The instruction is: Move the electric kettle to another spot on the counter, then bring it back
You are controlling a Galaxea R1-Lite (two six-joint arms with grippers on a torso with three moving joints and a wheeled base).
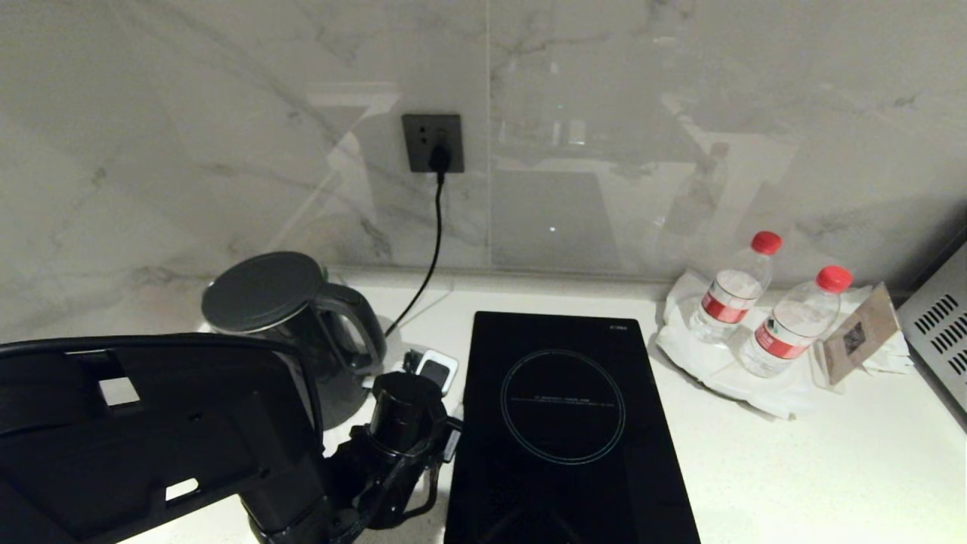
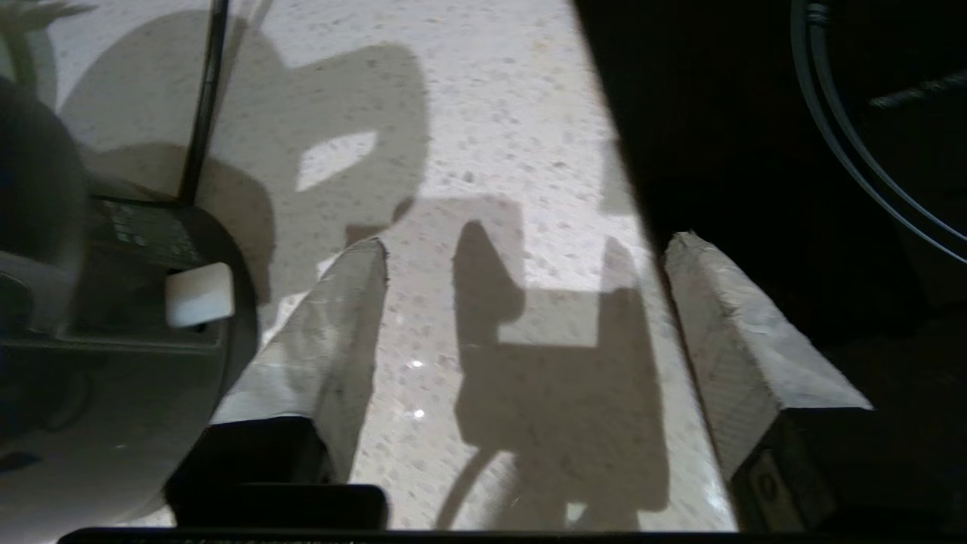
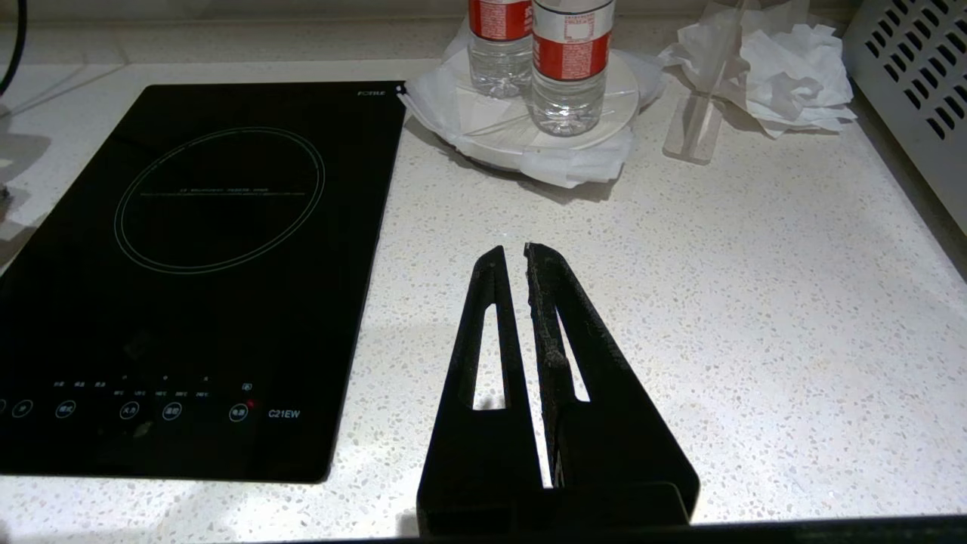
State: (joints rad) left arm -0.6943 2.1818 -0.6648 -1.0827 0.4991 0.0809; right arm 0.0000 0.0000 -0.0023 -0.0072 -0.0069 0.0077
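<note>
The electric kettle (image 1: 291, 313), glossy black with a flat lid and loop handle, stands upright at the back left of the white speckled counter (image 1: 793, 468). My left arm reaches in from the lower left, just in front of the kettle. In the left wrist view my left gripper (image 2: 526, 243) is open over bare counter (image 2: 491, 113) with nothing between its fingers. The kettle's lower part (image 2: 91, 355) lies just beside one finger. My right gripper (image 3: 514, 248) hangs shut and empty over the counter (image 3: 718, 302), right of the hob.
A black glass induction hob (image 1: 563, 423) lies mid-counter, close to the left gripper. A cord (image 1: 432, 249) runs from the wall socket (image 1: 432, 142) towards the kettle. Two water bottles (image 1: 736, 291) stand on a tissue-lined plate (image 1: 702, 370) at back right, beside a vented metal appliance (image 1: 940, 325).
</note>
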